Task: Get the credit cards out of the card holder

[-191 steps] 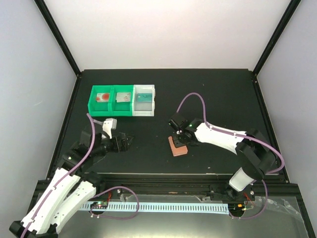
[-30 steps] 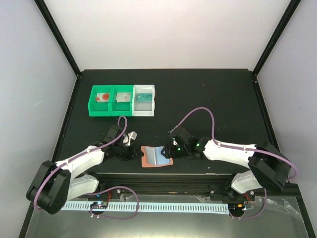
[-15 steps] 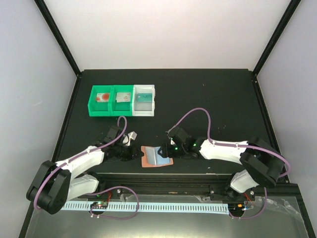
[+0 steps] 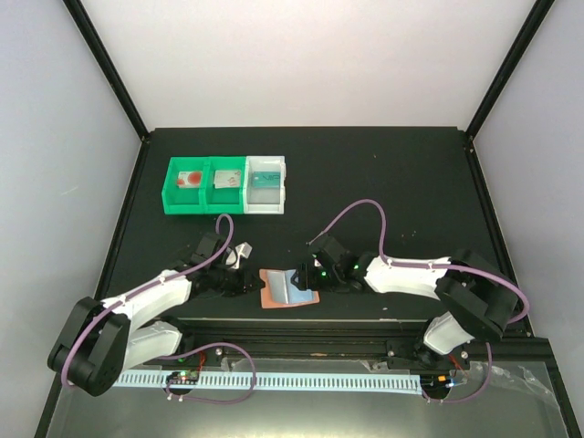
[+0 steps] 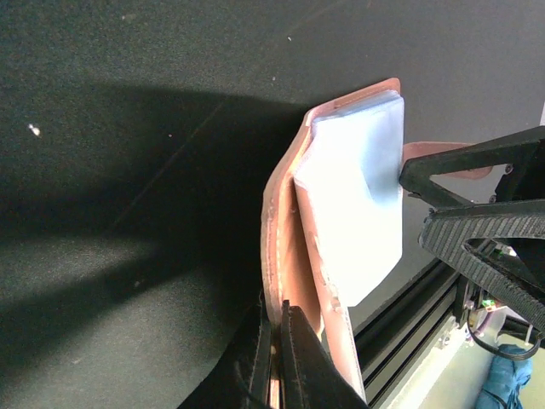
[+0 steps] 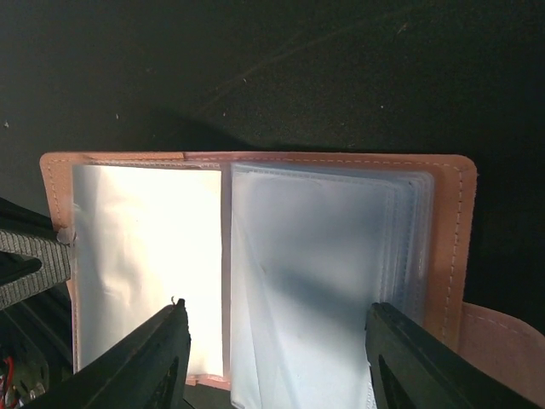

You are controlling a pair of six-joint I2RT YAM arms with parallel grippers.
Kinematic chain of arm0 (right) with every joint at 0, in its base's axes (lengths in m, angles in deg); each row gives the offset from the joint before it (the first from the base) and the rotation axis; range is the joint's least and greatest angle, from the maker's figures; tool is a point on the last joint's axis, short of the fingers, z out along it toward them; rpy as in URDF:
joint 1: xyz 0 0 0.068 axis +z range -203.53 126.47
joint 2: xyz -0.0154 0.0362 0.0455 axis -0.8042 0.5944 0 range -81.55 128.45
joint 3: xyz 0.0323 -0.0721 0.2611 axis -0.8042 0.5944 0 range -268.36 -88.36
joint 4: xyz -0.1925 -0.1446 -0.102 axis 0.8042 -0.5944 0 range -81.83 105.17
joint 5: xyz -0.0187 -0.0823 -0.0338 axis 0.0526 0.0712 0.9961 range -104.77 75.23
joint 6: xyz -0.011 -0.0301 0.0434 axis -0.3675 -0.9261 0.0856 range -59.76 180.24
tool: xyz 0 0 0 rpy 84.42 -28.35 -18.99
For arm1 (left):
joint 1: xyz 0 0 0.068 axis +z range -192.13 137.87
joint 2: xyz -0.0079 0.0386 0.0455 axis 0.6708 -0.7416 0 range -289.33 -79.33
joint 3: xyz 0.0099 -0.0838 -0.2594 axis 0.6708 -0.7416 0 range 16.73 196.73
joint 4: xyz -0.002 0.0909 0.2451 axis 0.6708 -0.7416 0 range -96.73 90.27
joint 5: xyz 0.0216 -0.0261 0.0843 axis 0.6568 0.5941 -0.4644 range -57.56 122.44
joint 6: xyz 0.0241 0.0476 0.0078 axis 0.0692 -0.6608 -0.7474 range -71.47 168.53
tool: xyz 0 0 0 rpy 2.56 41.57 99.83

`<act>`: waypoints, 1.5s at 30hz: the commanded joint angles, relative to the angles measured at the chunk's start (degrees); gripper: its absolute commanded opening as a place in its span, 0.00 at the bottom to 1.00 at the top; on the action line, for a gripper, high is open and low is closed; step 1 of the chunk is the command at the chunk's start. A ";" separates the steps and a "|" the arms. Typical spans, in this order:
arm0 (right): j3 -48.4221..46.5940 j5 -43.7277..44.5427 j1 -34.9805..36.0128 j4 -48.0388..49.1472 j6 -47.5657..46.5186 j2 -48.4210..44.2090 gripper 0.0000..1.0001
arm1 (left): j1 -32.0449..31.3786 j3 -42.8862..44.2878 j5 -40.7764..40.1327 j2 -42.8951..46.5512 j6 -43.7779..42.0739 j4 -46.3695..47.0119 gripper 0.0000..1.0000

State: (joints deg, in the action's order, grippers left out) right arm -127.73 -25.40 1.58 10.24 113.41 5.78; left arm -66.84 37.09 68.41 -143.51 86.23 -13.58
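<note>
The salmon-pink card holder [image 4: 271, 288] lies open near the table's front edge, its pale-blue sleeves [image 6: 324, 281] fanned out. My left gripper [image 4: 250, 281] is shut on the left cover's edge [image 5: 274, 358]. Over the holder's right side, my right gripper [image 4: 307, 276] is open, a finger [image 6: 145, 358] on either side of the sleeves and nothing between them. I cannot tell whether a card is in the sleeves. Credit cards lie in the bins: a white one with a red disc [image 4: 190, 179], a grey one [image 4: 226, 180] and a teal one [image 4: 265, 177].
Two joined green bins [image 4: 206, 197] and a white bin [image 4: 265, 204] stand at the back left. The black frame rail [image 4: 301, 327] runs close in front of the holder's near edge. My left fingers [image 6: 25, 264] show at the right wrist view's left border.
Since the oldest frame the holder has moved to the front edge and been opened, and my left gripper has taken its cover. In the last second my right gripper crept slightly left.
</note>
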 commanded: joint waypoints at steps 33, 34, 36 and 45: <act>-0.59 3.13 0.35 -2.05 -0.99 0.99 0.44 | -0.16 -0.75 -0.46 3.01 0.37 -0.69 0.02; -0.41 2.55 0.35 -1.23 -1.04 1.01 0.43 | -0.14 -0.76 -0.40 2.97 0.37 -0.77 0.02; -0.58 1.81 0.35 -0.63 -1.03 1.29 0.42 | -0.12 -0.80 -0.47 2.92 0.28 -0.82 0.02; -1.23 0.16 0.51 0.05 -1.37 2.14 0.37 | -0.16 -0.78 -0.55 3.09 0.29 -0.91 0.02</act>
State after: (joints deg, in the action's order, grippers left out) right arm -128.48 -23.61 1.74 8.34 112.71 7.23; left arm -66.88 36.39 68.34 -141.19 86.29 -14.19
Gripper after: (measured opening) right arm 0.379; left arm 0.041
